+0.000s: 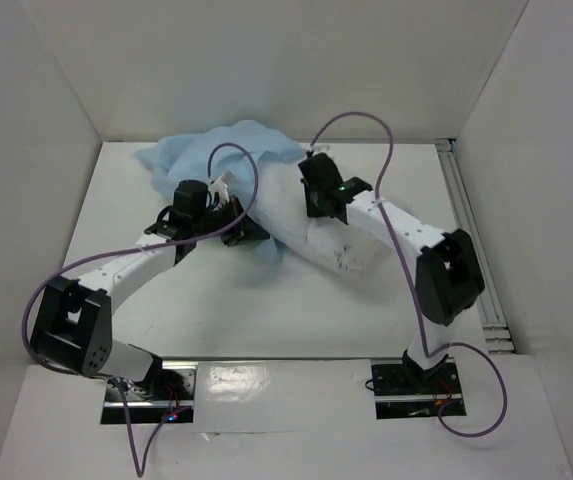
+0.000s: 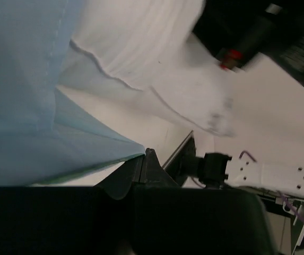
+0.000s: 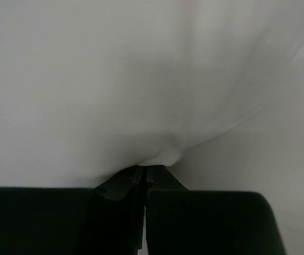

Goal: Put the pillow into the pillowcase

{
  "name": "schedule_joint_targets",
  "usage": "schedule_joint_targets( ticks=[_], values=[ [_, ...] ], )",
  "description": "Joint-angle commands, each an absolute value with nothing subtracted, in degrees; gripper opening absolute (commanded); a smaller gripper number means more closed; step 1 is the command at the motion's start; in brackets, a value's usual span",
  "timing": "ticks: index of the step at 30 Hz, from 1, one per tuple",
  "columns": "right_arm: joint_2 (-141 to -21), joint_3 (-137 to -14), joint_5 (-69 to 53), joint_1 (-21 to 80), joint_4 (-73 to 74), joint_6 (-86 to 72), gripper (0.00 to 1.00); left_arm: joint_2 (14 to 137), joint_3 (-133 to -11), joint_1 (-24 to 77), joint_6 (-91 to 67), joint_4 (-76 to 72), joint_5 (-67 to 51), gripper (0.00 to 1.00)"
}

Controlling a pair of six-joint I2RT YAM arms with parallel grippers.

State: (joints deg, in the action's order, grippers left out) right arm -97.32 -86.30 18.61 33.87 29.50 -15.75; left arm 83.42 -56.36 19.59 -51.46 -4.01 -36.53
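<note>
The light blue pillowcase [image 1: 211,160] lies bunched at the back of the table, one corner drawn toward the front. My left gripper [image 1: 244,228] is shut on that corner; in the left wrist view the blue cloth [image 2: 29,117] runs straight into the closed tips [image 2: 144,155]. The white pillow [image 1: 341,240] lies to the right of the pillowcase, its far end against the blue cloth, and shows as wrinkled white fabric [image 2: 141,48] in the left wrist view. My right gripper [image 1: 316,200] sits on the pillow's middle, shut [image 3: 144,170] on a small pucker of pillow fabric [image 3: 165,154].
White walls [image 1: 56,90] box in the table on the left, back and right. A metal rail [image 1: 471,230] runs along the right edge. Purple cables [image 1: 366,125] loop above both arms. The arm bases [image 1: 406,385] stand at the near edge.
</note>
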Motion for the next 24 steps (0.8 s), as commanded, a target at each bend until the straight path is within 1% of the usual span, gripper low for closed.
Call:
schedule_joint_targets(
  ticks=[1,2,4,6,8,9,10,11,13,14,15,17,18,19,20,23,24],
  values=[
    [-102.7,-78.8,11.2,35.2,20.4,-25.4,0.0,73.8,-50.9,23.2,-55.5,-11.2,-48.0,0.0],
    [-102.1,-78.1,9.9,35.2,19.6,-25.4,0.0,71.0,-50.1,23.9,-54.9,-10.2,-48.0,0.0],
    [-102.1,-78.1,9.9,34.1,19.1,-26.0,0.0,69.3,-50.1,23.9,-53.2,-6.4,-46.3,0.0],
    [-102.1,-81.9,9.3,33.4,19.9,-26.0,0.0,69.3,-51.6,23.9,-52.1,-4.8,-45.2,0.0],
    [-103.4,-87.0,9.3,31.5,21.3,-25.5,0.0,72.4,-56.5,23.9,-51.5,-4.7,-45.8,0.0],
    [-104.9,-94.6,10.1,30.6,23.4,-24.8,0.0,74.6,-59.2,23.3,-51.5,-4.7,-46.4,0.0],
    [-105.7,-98.9,10.1,29.7,24.6,-24.8,0.0,77.3,-62.8,23.3,-50.9,-4.7,-47.8,0.0],
    [-107.0,-108.0,10.1,28.3,26.9,-24.1,0.0,83.4,-72.0,22.6,-50.9,-4.7,-51.1,0.0],
    [-107.7,-115.9,10.8,27.6,28.6,-23.5,0.0,88.6,-81.9,22.0,-51.8,-3.6,-53.3,0.0],
    [-107.7,-120.8,10.8,27.6,29.3,-22.7,0.0,91.9,-90.5,22.0,-52.4,-3.6,-54.2,0.0],
    [-106.5,-121.5,11.5,27.6,29.8,-22.2,0.0,92.8,-94.1,22.0,-52.9,-2.7,-54.2,0.0],
    [-103.9,-118.6,11.5,29.1,29.0,-21.6,0.0,93.3,-98.3,22.7,-52.4,-0.7,-53.6,0.0],
    [-100.1,-110.8,11.5,29.9,26.7,-21.6,0.0,92.2,-98.3,23.5,-52.4,-0.7,-53.6,0.0],
    [-98.2,-105.9,11.5,30.8,25.3,-21.6,0.0,91.2,-96.3,24.1,-52.4,-2.3,-53.6,0.0],
    [-94.5,-94.7,11.5,32.6,22.3,-23.2,0.0,90.1,-90.9,25.6,-53.1,-3.2,-53.6,0.0],
    [-90.9,-78.0,7.7,35.2,17.9,-28.8,0.0,84.7,-80.9,28.8,-54.3,-6.4,-52.7,0.0],
    [-89.3,-68.6,6.6,37.3,15.5,-30.5,0.0,83.2,-74.9,31.9,-54.3,-6.4,-51.6,0.0]
  ],
)
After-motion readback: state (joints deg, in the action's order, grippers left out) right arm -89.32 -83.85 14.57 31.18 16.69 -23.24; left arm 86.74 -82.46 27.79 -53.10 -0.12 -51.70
